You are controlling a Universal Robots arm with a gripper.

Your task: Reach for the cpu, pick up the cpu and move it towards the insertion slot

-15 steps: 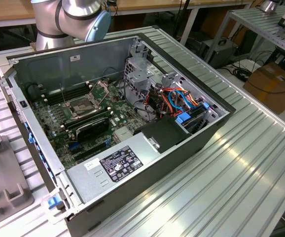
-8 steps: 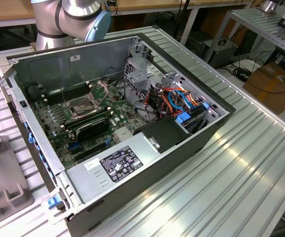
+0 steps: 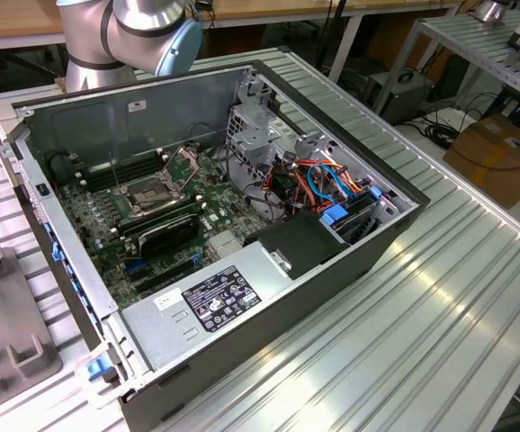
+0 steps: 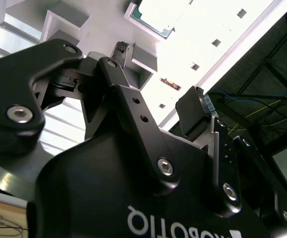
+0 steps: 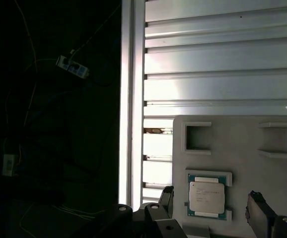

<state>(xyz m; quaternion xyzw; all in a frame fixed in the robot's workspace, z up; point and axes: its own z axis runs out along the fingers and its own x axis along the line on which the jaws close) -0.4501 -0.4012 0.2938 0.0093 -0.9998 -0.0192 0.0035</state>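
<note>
First wrist view: black two-finger gripper (image 5: pixel 210 194) gapes wide, empty. Fingertips (image 5: pixel 166 195) flank the small silvery square cpu (image 5: pixel 207 197), contact unclear.

- The small, thin, square cpu (image 5: pixel 207 197) is showing a silvery-tan metal face framed by a narrow green edge.
- The pale grey moulded plastic holder plate (image 5: pixel 243 136) is looking plain.
- The matte black jointed metal gripper (image 4: pixel 157 74) is carrying silver screw heads and white lettering.
- The square steel-framed insertion slot (image 3: pixel 156 193) is gleaming silver around a dark centre.
- The flat green circuit board (image 3: pixel 103 220) is showing black and silver specks.
- The thin plastic-sheathed cables (image 3: pixel 318 178) are running orange and blue.
- The ribbed aluminium table (image 3: pixel 422 297) is shining silver in parallel stripes.
- The rounded grey metal robot arm (image 3: pixel 143 22) is wearing a pale blue cap.
</note>
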